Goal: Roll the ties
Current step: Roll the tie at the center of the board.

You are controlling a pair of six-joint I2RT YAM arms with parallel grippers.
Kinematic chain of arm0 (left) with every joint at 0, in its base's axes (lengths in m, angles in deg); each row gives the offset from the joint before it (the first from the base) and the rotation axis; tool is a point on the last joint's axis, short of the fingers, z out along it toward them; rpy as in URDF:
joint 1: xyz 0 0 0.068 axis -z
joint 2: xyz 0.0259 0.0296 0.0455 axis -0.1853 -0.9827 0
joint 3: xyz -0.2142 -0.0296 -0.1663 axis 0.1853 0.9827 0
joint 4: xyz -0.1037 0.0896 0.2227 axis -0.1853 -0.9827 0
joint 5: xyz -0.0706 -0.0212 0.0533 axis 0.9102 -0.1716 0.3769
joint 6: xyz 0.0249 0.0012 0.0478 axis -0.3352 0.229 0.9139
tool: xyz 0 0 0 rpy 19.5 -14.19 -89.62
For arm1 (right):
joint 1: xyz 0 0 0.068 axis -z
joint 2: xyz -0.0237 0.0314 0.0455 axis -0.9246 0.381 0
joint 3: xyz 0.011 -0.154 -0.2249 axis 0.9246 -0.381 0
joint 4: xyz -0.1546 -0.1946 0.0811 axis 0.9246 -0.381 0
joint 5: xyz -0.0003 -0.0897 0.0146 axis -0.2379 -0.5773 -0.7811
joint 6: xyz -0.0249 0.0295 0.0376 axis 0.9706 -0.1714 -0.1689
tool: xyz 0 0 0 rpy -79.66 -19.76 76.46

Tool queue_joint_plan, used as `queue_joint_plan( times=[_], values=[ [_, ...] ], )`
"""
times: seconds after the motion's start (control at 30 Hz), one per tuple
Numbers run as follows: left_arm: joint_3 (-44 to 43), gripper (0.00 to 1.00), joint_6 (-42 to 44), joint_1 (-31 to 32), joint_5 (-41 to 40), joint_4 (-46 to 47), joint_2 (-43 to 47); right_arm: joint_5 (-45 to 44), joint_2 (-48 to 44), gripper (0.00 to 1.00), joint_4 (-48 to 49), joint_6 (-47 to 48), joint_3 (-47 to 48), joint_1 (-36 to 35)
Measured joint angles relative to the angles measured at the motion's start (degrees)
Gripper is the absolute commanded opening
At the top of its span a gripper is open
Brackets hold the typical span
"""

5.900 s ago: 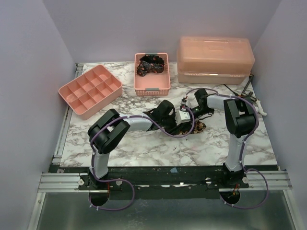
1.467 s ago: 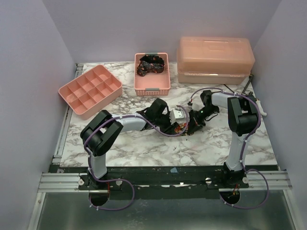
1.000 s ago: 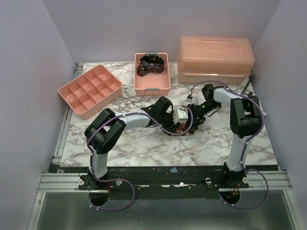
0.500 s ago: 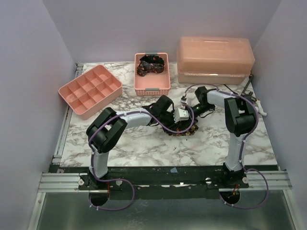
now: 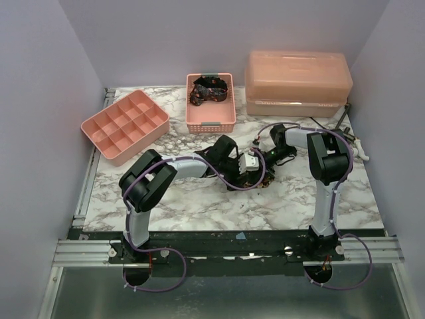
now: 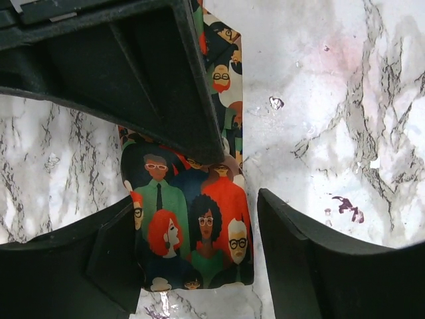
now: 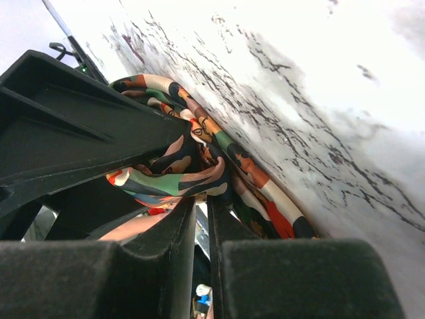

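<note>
A tie (image 6: 192,226) printed with red, orange and green faces lies flat on the marble table (image 5: 199,199) between the fingers of my open left gripper (image 6: 196,229); neither pad touches it. In the top view this tie (image 5: 261,183) shows just under both grippers at mid-table. My right gripper (image 7: 201,199) is shut to a thin slit, with a looped fold of the tie (image 7: 169,179) caught at its tips. From above, the left gripper (image 5: 246,177) and right gripper (image 5: 265,161) nearly touch. A second, darker tie (image 5: 209,90) lies bunched in the pink basket (image 5: 211,124).
A pink compartment tray (image 5: 124,125) stands at the back left and a large lidded pink box (image 5: 297,83) at the back right. A small tool (image 5: 350,137) lies by the right wall. Purple cables loop around both arms.
My left gripper has opened off the tie. The right gripper has closed and moved down a little.
</note>
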Motion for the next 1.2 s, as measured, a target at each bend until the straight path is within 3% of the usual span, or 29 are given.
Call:
queue_joint_plan(
  times=[0.17,0.3,0.47,0.6,0.8,1.03,1.13,1.2],
  values=[
    [2.0,0.63,1.3,-0.5,2.3,4.6,0.1,0.0,0.7,0.14,-0.7,-0.6,0.5,0.1],
    [5.9,0.4,1.7,-0.9,4.1,12.0,0.2,0.0,1.0,0.15,-1.3,-0.6,0.8,0.1],
    [6.6,0.25,1.9,-0.8,4.3,13.7,0.2,-0.3,0.7,0.37,-3.2,0.9,1.4,0.1],
    [5.2,0.23,1.8,-0.3,1.8,10.9,0.2,-2.4,-1.8,0.51,-4.3,3.6,1.5,0.1],
    [4.1,0.25,2.4,0.1,-0.4,8.4,0.2,-1.8,-5.7,0.62,-4.4,5.7,1.9,0.1],
    [2.6,0.27,2.8,0.7,-1.8,5.6,0.2,1.8,-4.6,0.56,-2.9,3.7,2.1,0.0],
    [1.8,0.31,2.8,0.9,-2.3,4.3,0.0,1.9,-3.0,0.43,-2.6,3.7,2.3,-0.1],
    [1.5,0.35,2.8,0.9,-2.3,3.9,0.0,1.9,-1.7,0.27,-2.5,3.6,2.3,-0.1]
  ],
)
